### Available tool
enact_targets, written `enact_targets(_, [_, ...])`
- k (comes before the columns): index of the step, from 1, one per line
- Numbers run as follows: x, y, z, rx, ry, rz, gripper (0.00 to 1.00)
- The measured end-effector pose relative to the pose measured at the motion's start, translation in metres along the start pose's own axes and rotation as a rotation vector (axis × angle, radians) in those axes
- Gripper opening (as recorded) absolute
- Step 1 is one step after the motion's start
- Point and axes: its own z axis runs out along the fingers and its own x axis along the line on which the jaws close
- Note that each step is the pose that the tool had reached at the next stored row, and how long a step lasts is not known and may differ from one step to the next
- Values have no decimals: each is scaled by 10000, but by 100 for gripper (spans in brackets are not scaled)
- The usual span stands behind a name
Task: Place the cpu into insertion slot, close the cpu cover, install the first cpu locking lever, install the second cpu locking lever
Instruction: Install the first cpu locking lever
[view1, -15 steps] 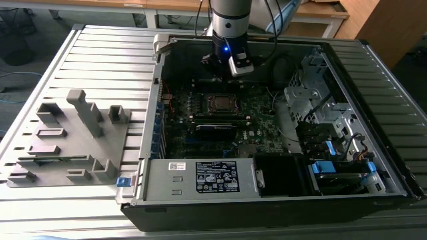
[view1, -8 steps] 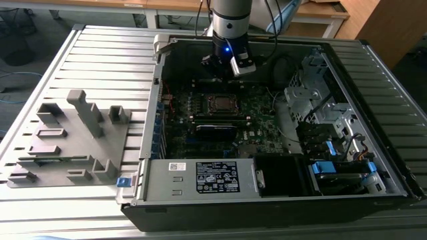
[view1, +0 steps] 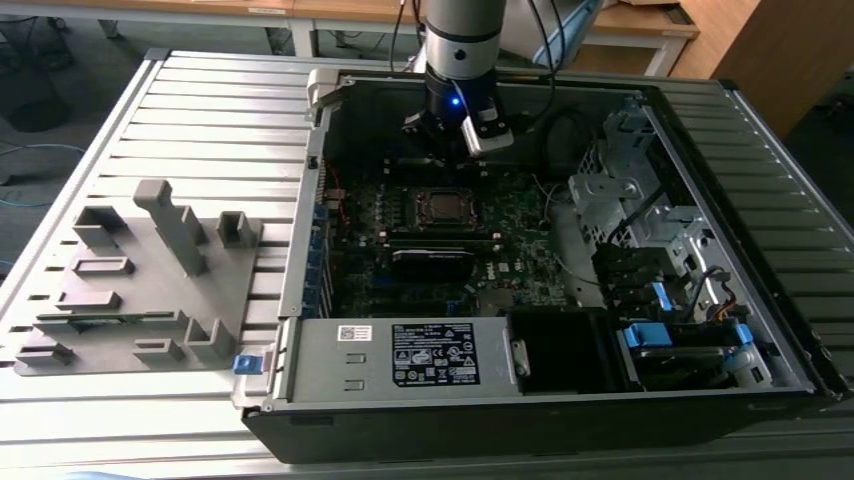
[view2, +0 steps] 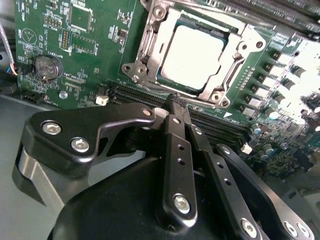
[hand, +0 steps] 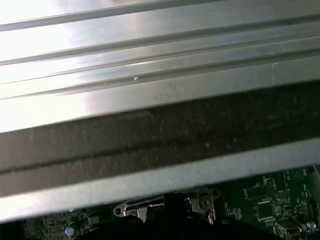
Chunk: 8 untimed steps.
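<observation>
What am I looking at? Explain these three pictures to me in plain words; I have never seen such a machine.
This is one robot arm reaching down into an open computer case, which lies on a ribbed metal table. The exterior view comes from a camera off the arm and takes in the whole scene. A grey holder tray lies beside the case, to the exterior view's left. The two wrist views come from cameras that ride on the arm. In the second wrist view the black jaws look shut, with nothing between them. Beyond them the green motherboard carries the cpu, lying in the insertion slot. The first wrist view looks across the table's ribs to the case's edge.
</observation>
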Motion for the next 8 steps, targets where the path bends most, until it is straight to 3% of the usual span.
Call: enact_targets(8, [-20, -108, -6, -1, 0, -4, 11])
